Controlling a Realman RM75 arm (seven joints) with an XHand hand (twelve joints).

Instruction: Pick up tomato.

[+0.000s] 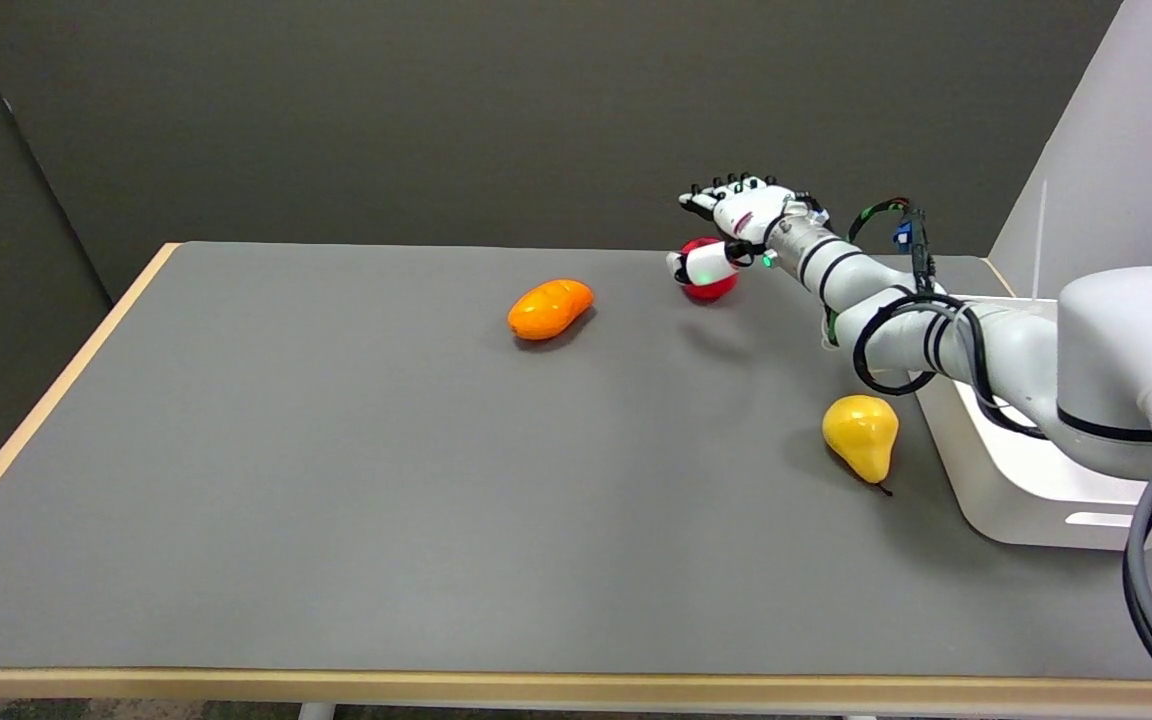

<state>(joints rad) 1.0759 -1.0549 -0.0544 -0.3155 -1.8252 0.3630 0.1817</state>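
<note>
The tomato [714, 286], round and red, sits on the grey table [336, 450] near its far edge, right of centre. My right hand [741, 225] hovers over it, reaching in from the right. The fingers [736, 185] are spread and stretched out above the tomato, apart from it. The thumb [698, 265] hangs down across the tomato's near left side and hides part of it. I cannot tell whether the thumb touches it. The tomato appears to rest on the table.
An orange fruit [550, 308] lies left of the tomato. A yellow pear [862, 433] lies nearer, under my forearm. A white tray [1016, 480] stands at the table's right edge. A dark wall runs behind the table.
</note>
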